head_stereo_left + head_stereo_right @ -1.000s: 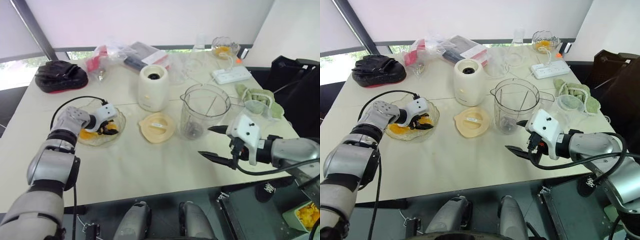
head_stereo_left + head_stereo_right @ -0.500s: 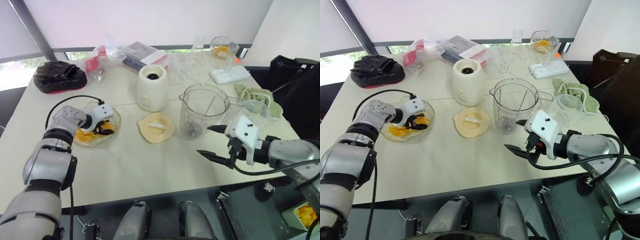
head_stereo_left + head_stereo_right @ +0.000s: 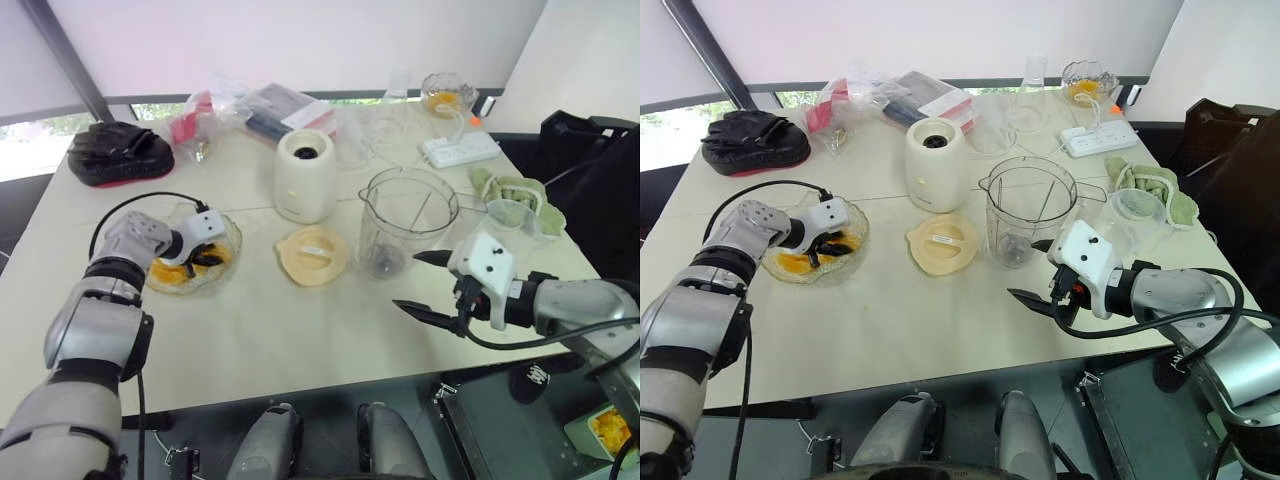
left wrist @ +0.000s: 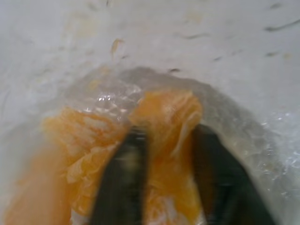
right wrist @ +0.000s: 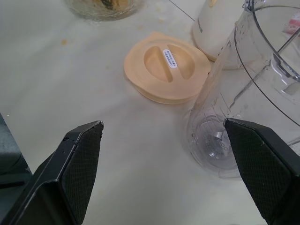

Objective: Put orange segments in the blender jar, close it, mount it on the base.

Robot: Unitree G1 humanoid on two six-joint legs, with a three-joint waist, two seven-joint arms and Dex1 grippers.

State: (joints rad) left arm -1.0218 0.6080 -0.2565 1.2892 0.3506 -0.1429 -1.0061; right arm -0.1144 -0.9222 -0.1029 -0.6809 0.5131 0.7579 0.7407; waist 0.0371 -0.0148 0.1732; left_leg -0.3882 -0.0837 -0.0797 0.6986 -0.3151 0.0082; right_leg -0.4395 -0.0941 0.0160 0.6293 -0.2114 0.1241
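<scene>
A glass bowl (image 3: 233,238) of orange segments (image 4: 89,140) sits on the table's left side. My left gripper (image 3: 203,259) is down inside it, its fingers (image 4: 123,183) pressed on either side of one orange segment (image 4: 168,136). The empty clear blender jar (image 3: 408,220) stands upright at centre right. Its cream lid (image 3: 313,254) lies flat on the table just left of it, and the cream base (image 3: 305,175) stands behind the lid. My right gripper (image 3: 408,281) hovers open in front of the jar, nothing between its fingers (image 5: 75,159).
A black pouch (image 3: 120,152) and plastic bags (image 3: 240,105) lie at the back left. At the back right are a white power strip (image 3: 458,150) and a small glass bowl (image 3: 447,95). A green cloth (image 3: 515,195) lies right of the jar. Bare tabletop stretches along the front edge.
My left gripper's fingers have drawn together around a segment in the bowl. The right gripper has held its place in front of the jar. The head camera shifted slightly.
</scene>
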